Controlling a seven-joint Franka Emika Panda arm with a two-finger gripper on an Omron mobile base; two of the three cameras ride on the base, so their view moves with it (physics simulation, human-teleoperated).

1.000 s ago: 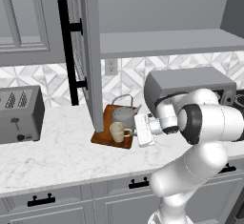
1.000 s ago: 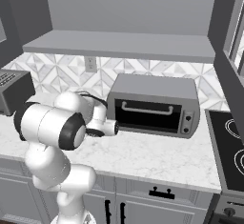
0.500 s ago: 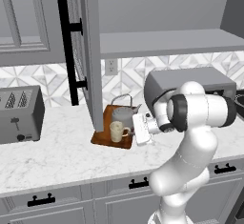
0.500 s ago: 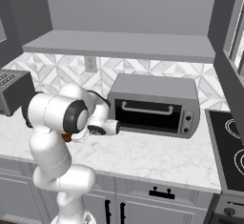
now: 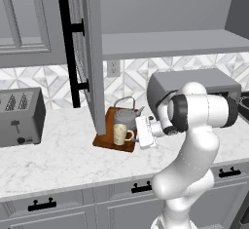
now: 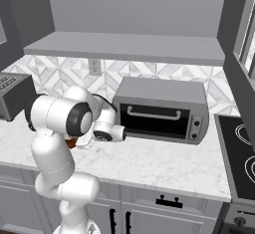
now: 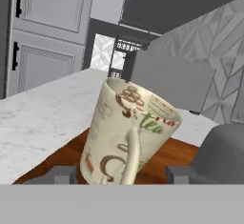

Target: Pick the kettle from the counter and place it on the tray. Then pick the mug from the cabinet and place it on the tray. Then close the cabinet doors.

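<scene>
Left base view: the cream ceramic mug [image 5: 121, 134] with brown markings sits on the reddish-brown wooden tray [image 5: 104, 141] on the white marble bench [image 5: 53, 160], right in front of the squat grey metal kettle [image 5: 125, 117]. The gripper [image 5: 138, 133] is just beside the mug, and the tall grey cabinet door [image 5: 92, 52] with the black bar handle hangs open.

Right base view: the arm mostly blocks the tray, not much to add.

Hand view: the mug stands between two dark fingertips [image 7: 58, 175] set apart from it, so the jaws look spread and off it.

Looks like the mug step is wrapping up. Next it needs to back off clean, then go shut the doors.
</scene>
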